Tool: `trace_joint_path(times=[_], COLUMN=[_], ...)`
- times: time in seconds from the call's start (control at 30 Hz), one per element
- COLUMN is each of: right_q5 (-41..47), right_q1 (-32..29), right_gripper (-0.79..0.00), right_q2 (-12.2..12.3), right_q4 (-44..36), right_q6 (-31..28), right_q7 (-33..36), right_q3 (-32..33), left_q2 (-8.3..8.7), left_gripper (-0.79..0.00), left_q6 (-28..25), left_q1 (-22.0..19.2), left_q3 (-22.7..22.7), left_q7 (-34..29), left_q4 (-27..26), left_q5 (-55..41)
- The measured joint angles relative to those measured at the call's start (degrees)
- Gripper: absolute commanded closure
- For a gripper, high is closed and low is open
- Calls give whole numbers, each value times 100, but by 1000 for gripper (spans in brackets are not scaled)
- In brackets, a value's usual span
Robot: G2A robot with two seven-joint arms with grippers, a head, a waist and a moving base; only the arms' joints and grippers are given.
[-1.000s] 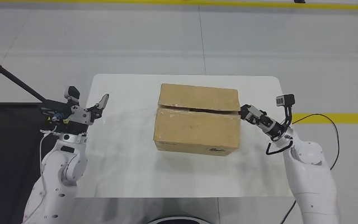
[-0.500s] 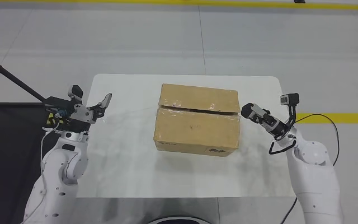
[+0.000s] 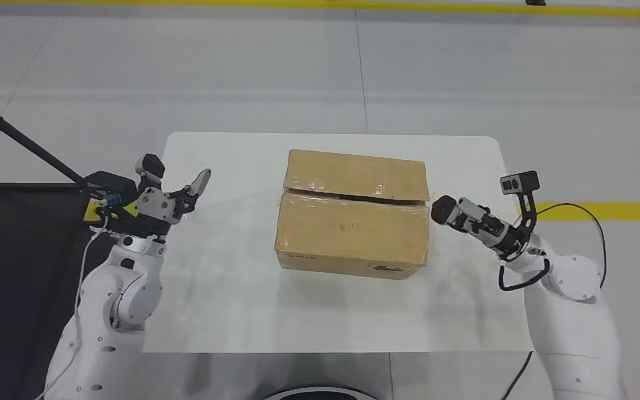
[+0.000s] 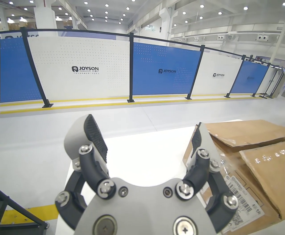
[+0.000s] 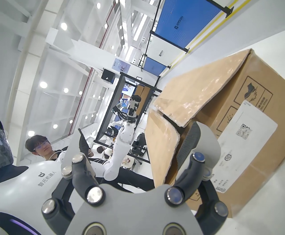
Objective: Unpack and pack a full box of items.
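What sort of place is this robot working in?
Probably an indoor robot test hall: blue and white partition panels fence a pale floor marked with a yellow line, ceiling lights hang high overhead, and another robot stands in the background.

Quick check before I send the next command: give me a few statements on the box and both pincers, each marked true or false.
1. The box has its top flaps folded down, with a narrow gap along the seam. True.
2. The left pincer grips one of the flaps. False: the left pincer is open and empty, over the table, apart from the box.
3. The right pincer is open and sits at the end of the box, level with the seam. True.
4. The box stands at the table's left edge. False: it stands in the middle of the table, between the two arms.
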Motion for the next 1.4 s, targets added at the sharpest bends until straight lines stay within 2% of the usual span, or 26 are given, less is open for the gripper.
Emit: trace_joint_path(times=[0.13,0.33,0.63,0.8,1.0,1.2,1.4], right_q5=[-245,175,1527,1656,1070,-108,-365], right_q1=[34,42,-77,-430,-951,-1263,-1351], right_gripper=[-785,-785,-785,-785,-785,-785,-785], right_q2=[11,34,84,177,317,535,784], right_q4=[4,13,-214,-1132,-2034,-2549,-2579], right_q6=[-4,4,154,540,633,310,-78], right_q7=[-133,87,1240,1647,1741,1419,1031], right_q3=[-107,-145,-99,33,44,-306,-654], left_q2=[-7,-18,-35,-15,48,155,229], left_gripper=[-785,-785,-785,-785,-785,-785,-785], left_q6=[-15,-8,-188,-772,-1863,-3098,-3865], left_q1=[34,75,117,171,388,655,802], left_q3=[27,37,89,60,25,-53,60], left_q7=[11,39,136,229,540,555,407], left_q4=[-34,-61,-169,-246,-406,-540,-443], left_q5=[9,4,-123,-227,224,1061,1561])
